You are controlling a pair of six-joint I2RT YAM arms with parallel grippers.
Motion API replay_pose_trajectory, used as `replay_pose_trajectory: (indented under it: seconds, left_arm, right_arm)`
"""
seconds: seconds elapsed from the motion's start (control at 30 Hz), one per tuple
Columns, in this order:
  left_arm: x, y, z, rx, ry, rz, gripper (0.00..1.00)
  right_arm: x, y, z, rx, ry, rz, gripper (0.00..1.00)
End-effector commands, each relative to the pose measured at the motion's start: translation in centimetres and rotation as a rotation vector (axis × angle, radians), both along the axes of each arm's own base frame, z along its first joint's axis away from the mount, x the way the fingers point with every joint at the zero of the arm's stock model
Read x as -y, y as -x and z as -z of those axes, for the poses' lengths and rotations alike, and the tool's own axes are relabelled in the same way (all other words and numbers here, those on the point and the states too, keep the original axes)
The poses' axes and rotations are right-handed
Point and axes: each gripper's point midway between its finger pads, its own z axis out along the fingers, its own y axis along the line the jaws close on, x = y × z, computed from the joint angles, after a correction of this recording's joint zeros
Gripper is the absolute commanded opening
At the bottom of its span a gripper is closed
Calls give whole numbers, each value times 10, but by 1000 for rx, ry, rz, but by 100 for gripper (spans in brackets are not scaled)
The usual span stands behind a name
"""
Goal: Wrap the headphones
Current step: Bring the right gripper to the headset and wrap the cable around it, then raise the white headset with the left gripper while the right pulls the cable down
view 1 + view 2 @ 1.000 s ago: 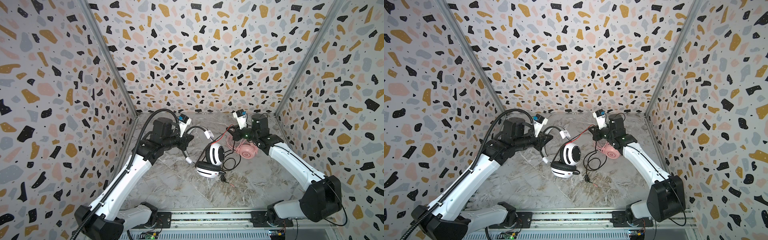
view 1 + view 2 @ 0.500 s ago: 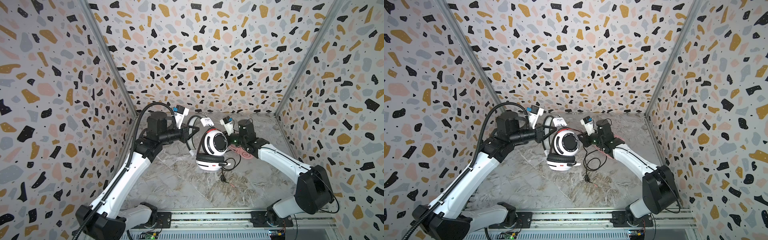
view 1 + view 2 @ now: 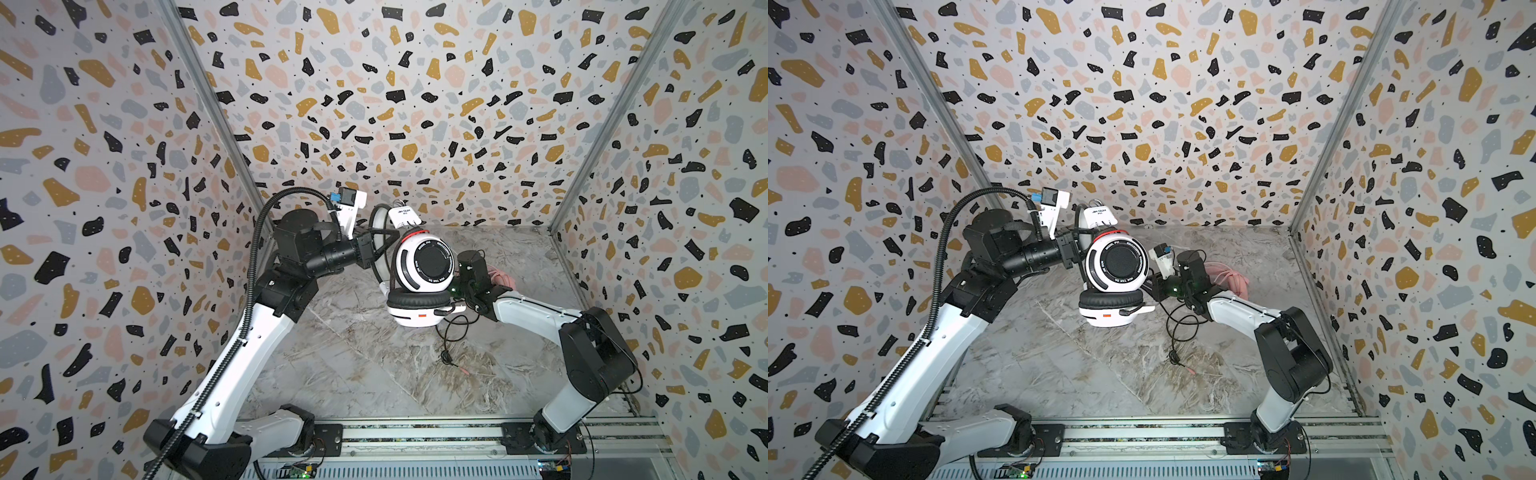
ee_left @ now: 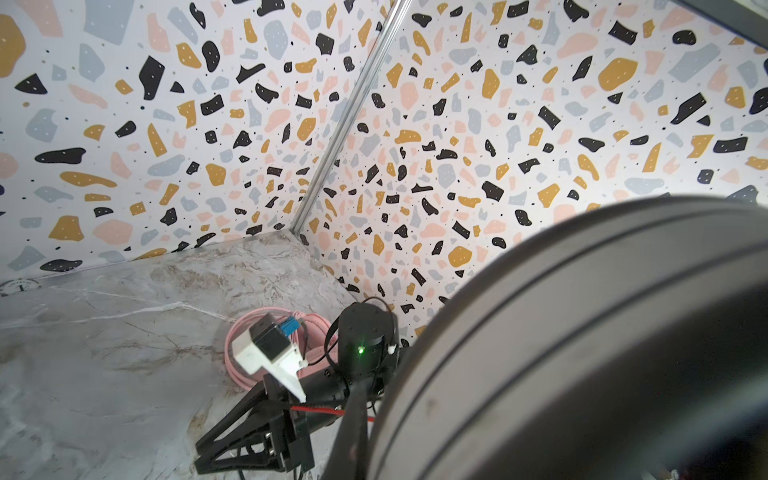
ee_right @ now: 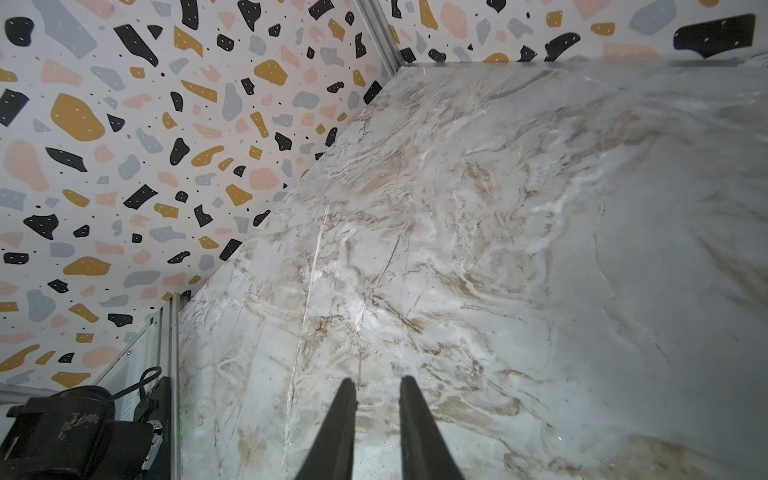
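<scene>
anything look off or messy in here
Yes: the white headset, held up by its headband in the left end effector, has its black cable hanging loose in untidy loops, with the plug down on the table. The pink headset behind the right arm has its cable coiled.

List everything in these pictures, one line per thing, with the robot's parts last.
white headphones: one, white with black stripes, held up above the table by the headband
black cable: one, black, hanging from them to the table
pink headphones: one, pink, on the table right of the white headphones, mostly hidden
table: one, grey marble
walls: three, speckled
left gripper: black, shut on the headband
right gripper: black, jaws apart, empty
</scene>
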Motion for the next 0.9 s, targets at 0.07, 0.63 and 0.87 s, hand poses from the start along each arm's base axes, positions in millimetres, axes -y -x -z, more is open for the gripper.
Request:
replay_pose_trajectory:
  seconds: [0.07, 0.63, 0.87]
  left_arm:
    - [-10, 7, -56, 82, 131, 3, 0]
    - [-71, -44, -74, 50, 248, -225, 0]
    - [-92, -73, -57, -40, 289, -326, 0]
  right_arm:
    - [-13, 4, 0, 3, -43, -24, 18]
    - [-13, 34, 55, -85, -9, -34, 8]
    - [-6, 48, 71, -108, 9, -31, 5]
